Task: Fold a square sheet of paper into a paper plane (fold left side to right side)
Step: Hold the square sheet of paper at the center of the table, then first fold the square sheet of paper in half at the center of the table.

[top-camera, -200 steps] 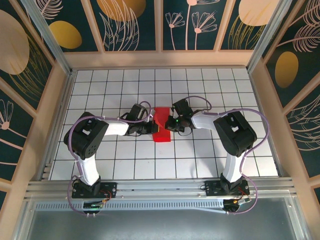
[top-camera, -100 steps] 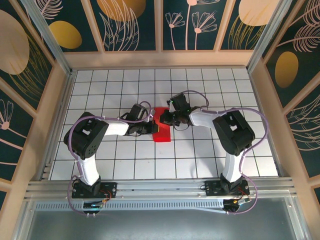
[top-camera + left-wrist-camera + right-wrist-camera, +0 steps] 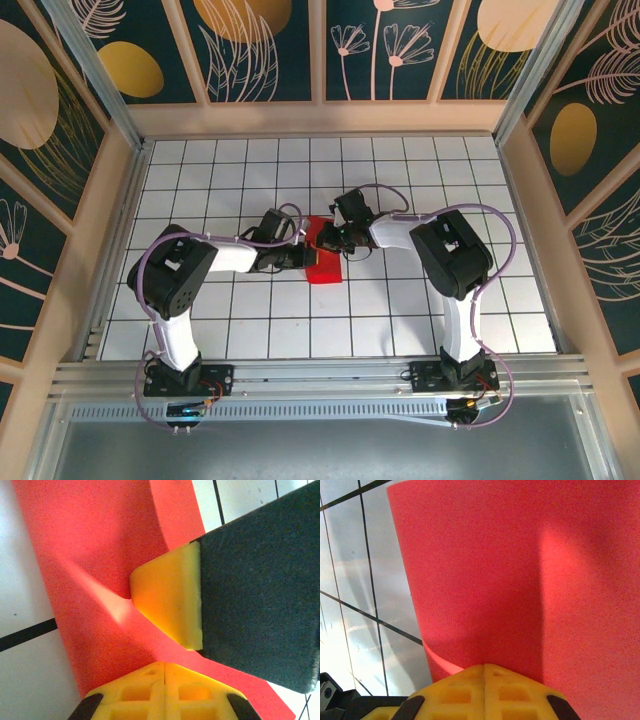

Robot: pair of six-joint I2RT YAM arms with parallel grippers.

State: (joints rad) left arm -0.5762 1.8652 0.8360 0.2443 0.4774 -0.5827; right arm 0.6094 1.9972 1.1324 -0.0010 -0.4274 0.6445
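Observation:
The square sheet of paper (image 3: 323, 267) lies as a small creased bright red shape at the middle of the white grid table. My left gripper (image 3: 303, 257) reaches it from the left, shut, its yellow tips (image 3: 165, 667) resting on the red paper (image 3: 95, 555). My right gripper (image 3: 329, 240) comes from the right at the paper's far end, also shut, tips (image 3: 485, 667) down on the red sheet (image 3: 520, 570). A curled paper edge (image 3: 437, 661) shows just left of those tips. In the left wrist view the right gripper's yellow fingertip (image 3: 167, 597) presses into the paper close ahead of mine.
White tiles with black lines (image 3: 400, 310) stretch all round the paper. Wooden walls (image 3: 115, 200) close the left, right and back sides. A metal rail (image 3: 320, 375) runs along the near edge, by both arm bases.
The right gripper has slid left and slightly farther back over the paper's far end, its arm swinging leftward. The left gripper has stayed put.

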